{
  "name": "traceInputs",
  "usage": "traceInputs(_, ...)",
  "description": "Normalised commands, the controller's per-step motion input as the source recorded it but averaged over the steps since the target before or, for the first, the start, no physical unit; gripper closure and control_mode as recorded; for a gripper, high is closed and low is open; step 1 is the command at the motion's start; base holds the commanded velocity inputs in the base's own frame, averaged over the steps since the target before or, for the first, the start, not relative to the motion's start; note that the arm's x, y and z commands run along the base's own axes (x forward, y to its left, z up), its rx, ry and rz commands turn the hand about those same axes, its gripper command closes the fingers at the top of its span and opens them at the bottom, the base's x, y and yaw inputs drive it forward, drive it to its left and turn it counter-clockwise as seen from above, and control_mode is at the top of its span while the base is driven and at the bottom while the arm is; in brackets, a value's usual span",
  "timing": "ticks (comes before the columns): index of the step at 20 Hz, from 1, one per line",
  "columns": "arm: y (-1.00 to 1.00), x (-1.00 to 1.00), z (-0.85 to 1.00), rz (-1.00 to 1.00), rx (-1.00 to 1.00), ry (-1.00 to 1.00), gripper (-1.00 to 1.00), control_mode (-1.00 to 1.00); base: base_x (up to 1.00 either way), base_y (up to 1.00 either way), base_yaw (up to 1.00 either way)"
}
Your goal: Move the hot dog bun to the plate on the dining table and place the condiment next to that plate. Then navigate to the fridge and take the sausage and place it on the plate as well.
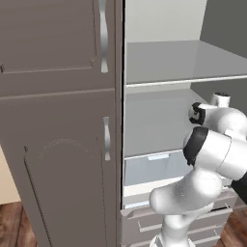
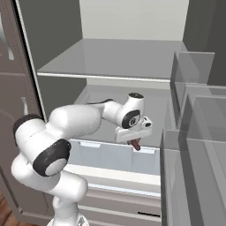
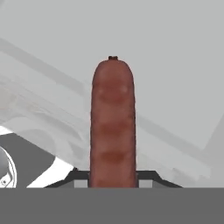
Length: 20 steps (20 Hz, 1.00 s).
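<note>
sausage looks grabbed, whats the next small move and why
Probably draw the arm straight back out of the fridge. The gripper is shut on the sausage, which hangs below it clear of the shelf and above the drawer. The door bins stand close on the right, so a straight retreat looks safer than a swing.

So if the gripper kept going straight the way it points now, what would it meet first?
The gripper, shut on the sausage, points down at the fridge shelf. Probably the sausage's tip would touch that shelf first, though depth is hard to judge.
</note>
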Motion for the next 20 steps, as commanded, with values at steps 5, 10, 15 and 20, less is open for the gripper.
traceInputs(5, 0.29, -1.0, 0.01, 0.0, 0.01, 0.0, 1.0, -1.0, 0.0, 0.0, 0.0)
traceInputs(10, 0.37, -0.99, 0.64, 0.0, 0.02, 0.0, 1.0, -1.0, 0.0, 0.0, 0.0)
traceInputs(15, 0.45, -0.79, 1.0, 0.0, 0.03, 0.0, 1.0, -1.0, 0.0, 0.0, 0.0)
traceInputs(20, 0.61, -0.45, 1.0, -0.02, 0.05, 0.0, 1.0, -1.0, 0.0, 0.0, 0.0)
